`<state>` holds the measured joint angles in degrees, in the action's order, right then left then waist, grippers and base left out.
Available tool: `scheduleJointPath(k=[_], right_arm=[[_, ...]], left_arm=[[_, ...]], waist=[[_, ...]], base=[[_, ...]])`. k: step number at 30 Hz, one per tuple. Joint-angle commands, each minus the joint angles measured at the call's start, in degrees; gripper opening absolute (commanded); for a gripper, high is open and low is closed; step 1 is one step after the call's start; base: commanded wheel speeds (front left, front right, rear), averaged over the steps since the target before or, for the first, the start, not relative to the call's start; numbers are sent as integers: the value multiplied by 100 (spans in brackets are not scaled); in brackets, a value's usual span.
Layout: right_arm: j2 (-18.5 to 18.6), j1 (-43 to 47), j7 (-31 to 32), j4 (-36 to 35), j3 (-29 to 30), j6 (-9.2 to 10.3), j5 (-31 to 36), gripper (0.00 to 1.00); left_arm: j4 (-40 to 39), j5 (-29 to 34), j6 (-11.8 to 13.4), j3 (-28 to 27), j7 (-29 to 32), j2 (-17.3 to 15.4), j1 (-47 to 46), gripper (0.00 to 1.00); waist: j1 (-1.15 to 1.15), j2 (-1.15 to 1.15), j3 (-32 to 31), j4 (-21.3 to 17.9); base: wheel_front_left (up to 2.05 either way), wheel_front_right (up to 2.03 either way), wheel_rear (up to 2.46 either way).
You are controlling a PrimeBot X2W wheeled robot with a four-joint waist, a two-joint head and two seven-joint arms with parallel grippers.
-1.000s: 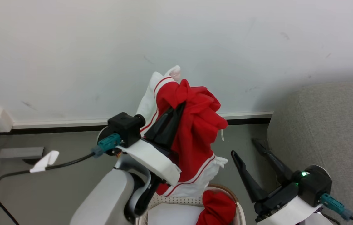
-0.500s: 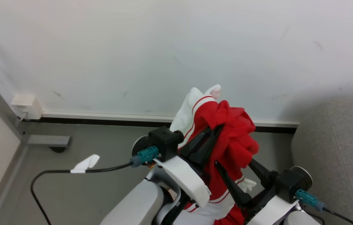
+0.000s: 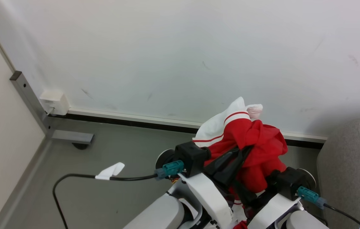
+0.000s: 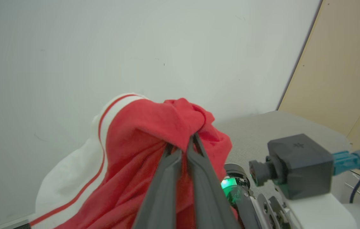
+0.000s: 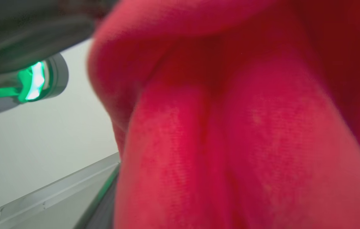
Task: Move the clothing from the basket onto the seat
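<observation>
Left gripper (image 4: 188, 142) shut on red garment (image 3: 259, 143); right gripper (image 3: 257, 187) buried in cloth, opening unclear. Risk: pinch slips short of sofa (image 3: 351, 171).

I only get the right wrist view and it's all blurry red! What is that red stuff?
Observer: It's the clothing. The head view shows a white cuff with a red stripe on top of the bunch.
Operator: Who's holding it up?
Observer: The left gripper. In the left wrist view its jaws are shut on a red fold.
Operator: Where's the seat?
Observer: The seat is at the right edge of the head view, to the right of the clothing.
</observation>
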<state>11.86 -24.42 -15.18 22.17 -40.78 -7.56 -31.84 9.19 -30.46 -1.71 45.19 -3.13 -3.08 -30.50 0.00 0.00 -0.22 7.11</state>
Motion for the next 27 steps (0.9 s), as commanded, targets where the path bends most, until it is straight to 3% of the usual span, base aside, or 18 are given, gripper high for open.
scheduleJointPath(k=[1, 3, 4, 15, 23, 24, 25, 26, 27], right_arm=[[1, -39, 5, 18, 20, 14, -36, 44], [-7, -57, 5, -5, 65, 14, -44, 2], [-10, -54, 5, -22, 88, 14, -35, 0], [98, 220, 5, -294, 341, 14, 12, 0], [189, 538, 3, -981, 799, 14, 296, 0], [211, 582, 3, -1027, 846, 14, 312, 0], [234, 610, 3, -1058, 892, 14, 331, 0], [248, 622, 3, -1091, 927, 14, 349, 0], [271, 642, 3, -1113, 965, 14, 377, 0]], left_arm=[[-21, -99, 22, 8, -26, 5, -8, 0], [-11, -121, 45, 18, -43, 8, -27, 0], [0, -136, 54, 15, -54, 7, -39, 0], [223, -172, 172, -152, -197, -113, -21, 0], [298, -176, 212, -109, -190, -263, 153, 0], [284, -173, 225, -109, -198, -275, 165, 10], [267, -169, 223, -102, -196, -279, 169, 44], [245, -164, 231, -105, -205, -289, 176, 87], [222, -154, 236, -101, -217, -297, 185, 100]], waist=[[0, 0, -2, 5], [0, 0, -1, 3], [0, 0, -1, -4], [0, 0, 15, -260], [0, 0, 33, -568], [0, 0, 33, -610], [0, 0, 31, -652], [0, 0, 34, -703], [0, 0, 37, -748]], base=[[0, 0, 0], [0, 0, 0], [0, 0, 0], [0, 0, 0], [0, 0, 0], [0, 0, 0], [0, 0, 0], [0, 0, 0], [0, 0, 0]])
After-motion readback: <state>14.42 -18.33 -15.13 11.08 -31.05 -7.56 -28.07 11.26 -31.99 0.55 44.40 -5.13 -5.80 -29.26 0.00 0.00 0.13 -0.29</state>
